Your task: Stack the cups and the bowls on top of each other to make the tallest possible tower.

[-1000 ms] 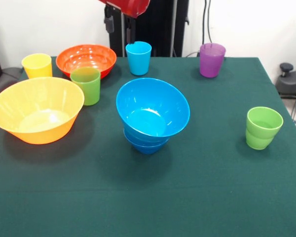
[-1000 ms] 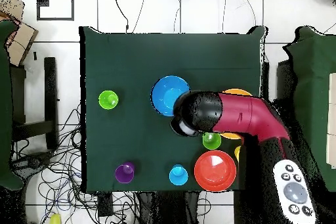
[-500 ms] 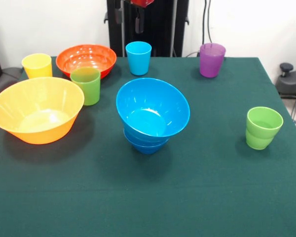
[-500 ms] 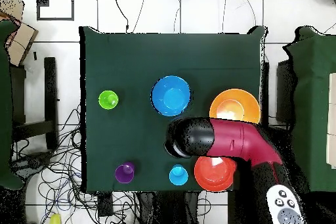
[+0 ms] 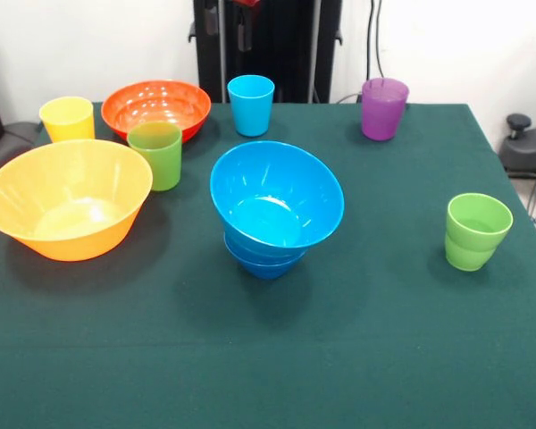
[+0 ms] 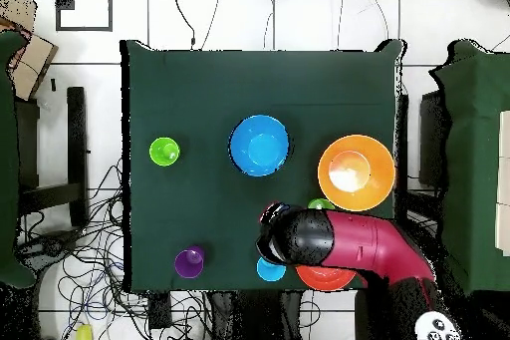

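A pile of nested blue bowls (image 5: 275, 207) stands mid-table, the biggest light blue one on top, tilted. The big yellow-orange bowl (image 5: 67, 198) sits at the left, with the orange-red bowl (image 5: 156, 107) behind it. A yellow cup (image 5: 67, 119), a green cup (image 5: 155, 154), a light blue cup (image 5: 251, 105) and a purple cup (image 5: 383, 108) stand along the back. Another green cup (image 5: 476, 231) is at the right. My gripper (image 5: 243, 27) shows only at the top edge, above and behind the light blue cup, holding nothing I can see.
From overhead, the red arm (image 6: 329, 244) hangs over the table's edge by the base. It covers part of the orange-red bowl (image 6: 324, 278), the light blue cup (image 6: 267, 270) and most of a green cup (image 6: 321, 203). Cables lie on the floor around the table.
The arm has drawn back from beside the blue pile toward the base and almost left the front view. The yellow-orange bowl is now uncovered from overhead. No cup or bowl moved.
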### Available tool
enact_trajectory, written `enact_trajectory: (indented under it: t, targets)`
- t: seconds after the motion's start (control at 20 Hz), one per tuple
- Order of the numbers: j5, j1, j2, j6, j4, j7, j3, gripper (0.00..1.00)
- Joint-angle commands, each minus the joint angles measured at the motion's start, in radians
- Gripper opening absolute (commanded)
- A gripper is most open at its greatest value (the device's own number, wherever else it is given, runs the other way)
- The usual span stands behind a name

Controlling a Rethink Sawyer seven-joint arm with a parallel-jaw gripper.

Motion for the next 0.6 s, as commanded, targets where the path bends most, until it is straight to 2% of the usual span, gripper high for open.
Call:
enact_trajectory:
  t: [0.05,0.45,0.6]
  targets:
    - [-0.138,-0.035,0.088,-0.165,0.098,-0.114,0.037,1.00]
    - [-0.223,-0.052,0.176,-0.269,0.093,-0.067,0.016,1.00]
    - [-0.258,-0.036,0.218,-0.314,0.085,-0.031,-0.005,1.00]
